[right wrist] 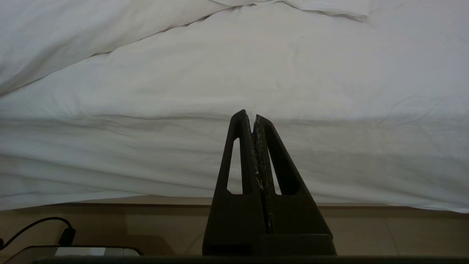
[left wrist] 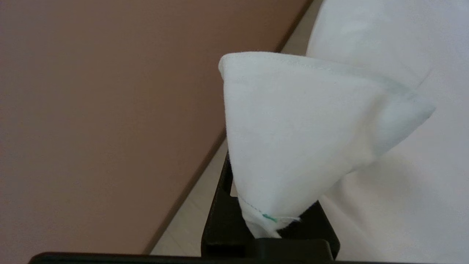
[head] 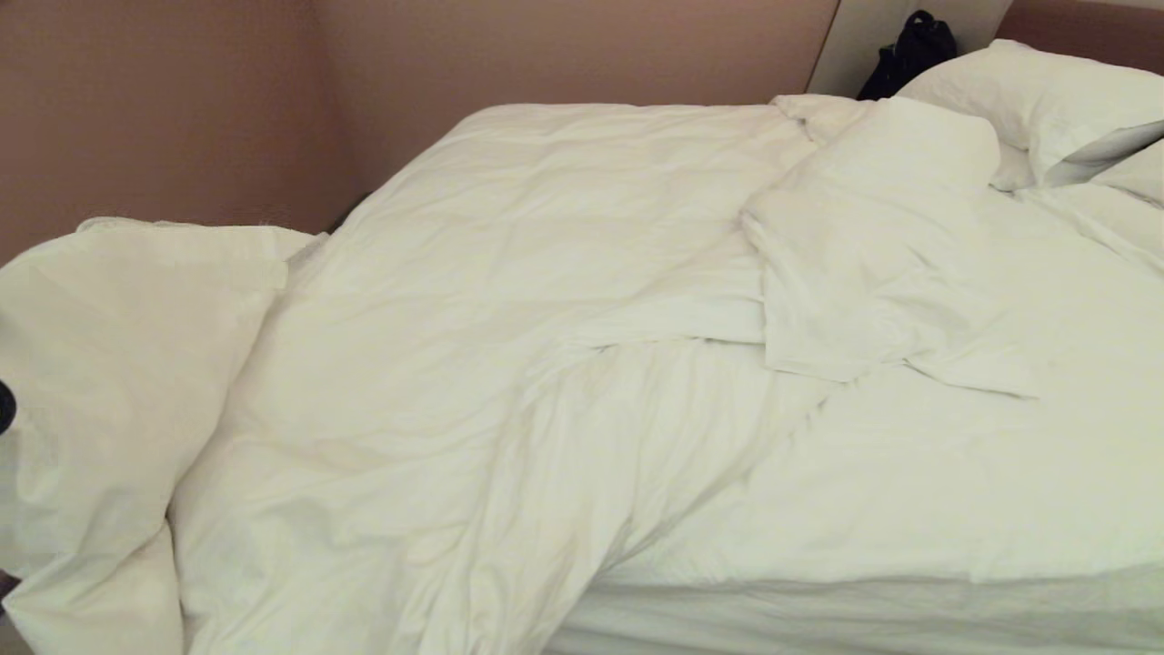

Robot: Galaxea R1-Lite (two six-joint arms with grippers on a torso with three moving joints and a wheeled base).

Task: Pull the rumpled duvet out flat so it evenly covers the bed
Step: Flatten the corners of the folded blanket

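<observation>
White duvet (head: pixel 473 300) lies rumpled toward the bed's (head: pixel 864 609) left edge, its corner pinched in the left pincer (left wrist: pixel 269 223), while the right pincer (right wrist: pixel 253 121), pressed together, hangs by the bed's near side.

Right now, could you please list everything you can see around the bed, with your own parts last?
duvet: one, white, rumpled across the bed's left and middle, one corner lifted at the near left.
bed: one, white sheet bare at the near right, mattress edge below.
pillows: at least two, white, at the far right end.
bag: one, black, behind the pillows at the far right.
wall: brownish, behind and left of the bed.
cable: one, black, on the floor beside the bed.
left gripper: one, black, shut on the duvet corner, at the near left.
right gripper: one, black, shut, empty, low before the mattress side.
</observation>
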